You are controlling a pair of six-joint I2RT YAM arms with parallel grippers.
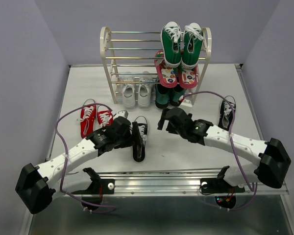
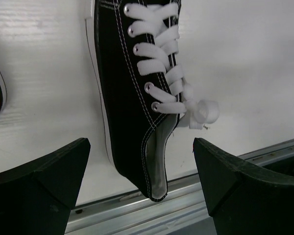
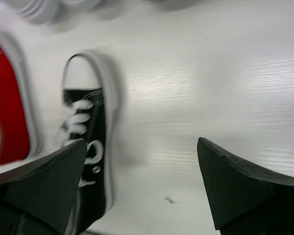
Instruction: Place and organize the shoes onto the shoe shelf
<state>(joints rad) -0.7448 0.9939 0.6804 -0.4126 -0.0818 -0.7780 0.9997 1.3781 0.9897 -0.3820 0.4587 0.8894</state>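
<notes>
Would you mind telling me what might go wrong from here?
The left jaws hover open at the heel of the black sneaker, beside the table's front rail; a poor grip may let it tip or drop. The right side of the shelf already holds green high-tops and flip-flops, so space is tight.

Bright even light, blurred right-wrist view

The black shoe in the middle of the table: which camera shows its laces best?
Left wrist view: the black shoe is close and sharp, laces and bow clear. The top view shows the shoe toe to heel but tiny. The right wrist view shows its toe end, blurry.
</notes>
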